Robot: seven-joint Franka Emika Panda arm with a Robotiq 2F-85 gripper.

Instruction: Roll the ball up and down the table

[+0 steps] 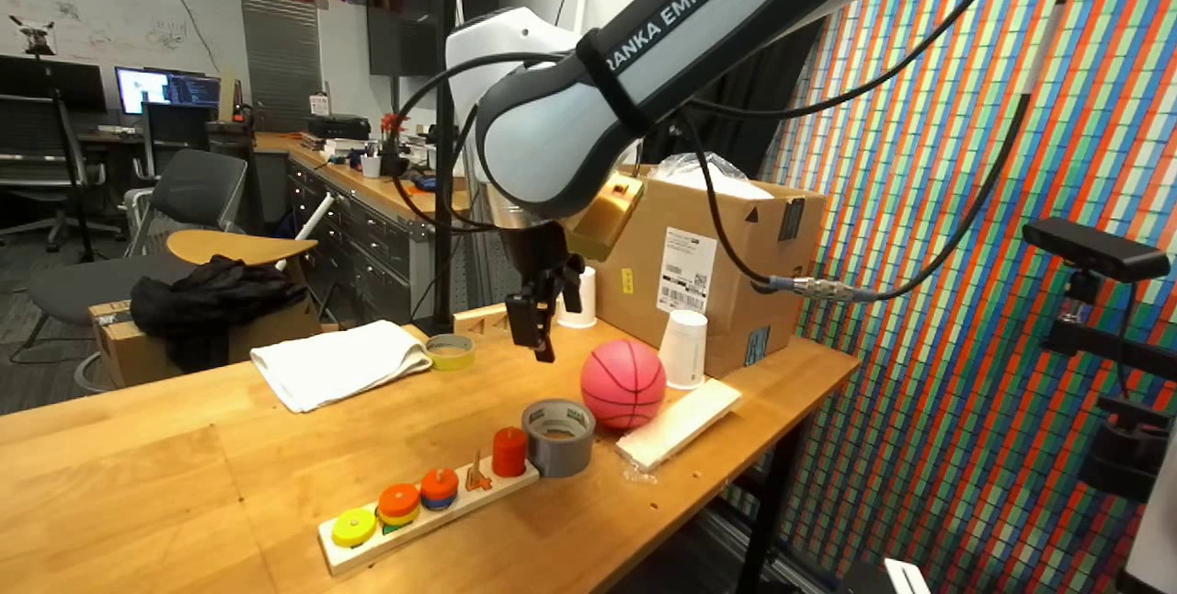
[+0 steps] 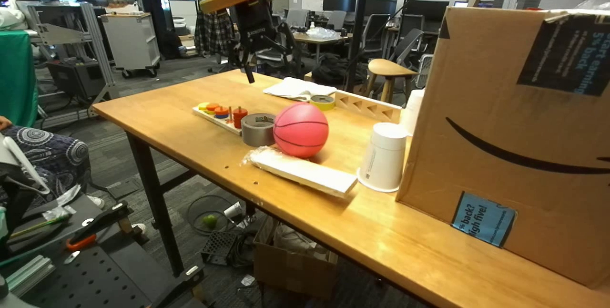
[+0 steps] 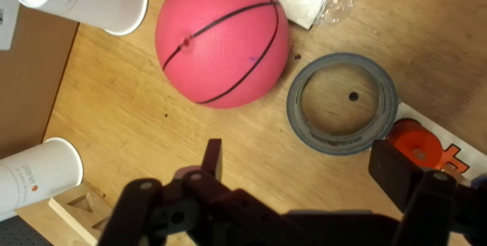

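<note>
Wooden table point(image 2: 171, 117) across the middle of an exterior view, long axis apparently from left of frame to lower right. On it, at right of frame, tall cardboard box point(image 2: 505, 131). At bottom of frame in the wrist view, gripper point(image 3: 298, 158), held above the table. At upper middle of the same frame, apart from the gripper, pink ball point(image 3: 221, 44); rests on the table, near mid-width of frame in both exterior views. Around it in an exterior view: pale board point(image 2: 302, 169), partly wrapped, directly below; upturned cup point(image 2: 383, 160) at lower right; tape roll point(image 2: 258, 131) just beside, at left; contact with board or roll impossible to tell. Dark fingers point(image 3: 395, 173) spread well apart, with nothing gripped. Likely failures, by judgement: escape over the table edge below the board, from too hard or off-centre a push; toppling of the cup, from too long a roll to lower right; stalling or deflection, from board and roll so close by; sideways squirt, from pressing down on top. Has no long axis, being round. For direction, note valve point(image 3: 186, 42), at left of the ball in the wrist view, on a dark seam rising toward upper right of frame.
</note>
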